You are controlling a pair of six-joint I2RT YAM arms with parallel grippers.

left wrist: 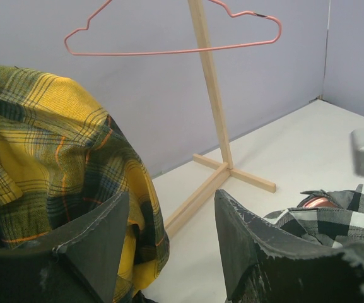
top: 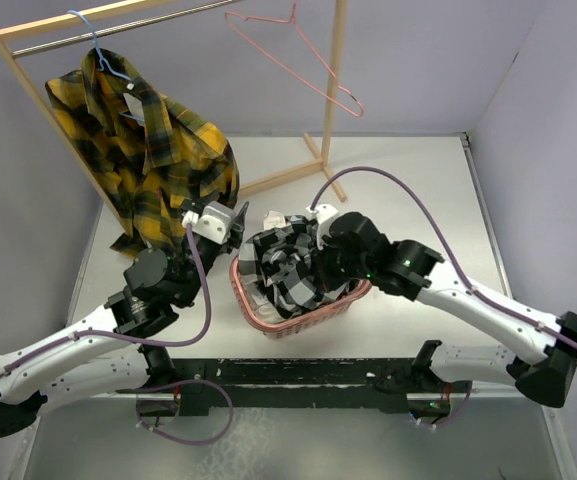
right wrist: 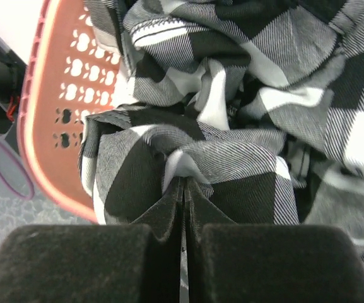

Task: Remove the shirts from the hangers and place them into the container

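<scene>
The yellow and dark checked shirt [top: 148,160] hangs on the light blue hanger [top: 98,45] at the left of the rack. The pink hanger [top: 298,50] hangs bare on the rod. My left gripper [top: 218,222] stands open beside that shirt's lower right edge; in its wrist view the yellow shirt [left wrist: 49,145] lies against the left finger, and nothing is between the fingers of the left gripper [left wrist: 172,196]. The black and white shirt [top: 288,265] is bunched in the pink basket [top: 298,322]. My right gripper [right wrist: 183,180] is shut on a fold of that black and white shirt [right wrist: 232,95] over the basket wall [right wrist: 55,107].
The wooden rack's right post [left wrist: 210,88] and its floor feet [top: 288,178] stand just behind the basket. Grey walls close the table at the back and both sides. Purple cables [top: 418,205] loop from both arms over the table.
</scene>
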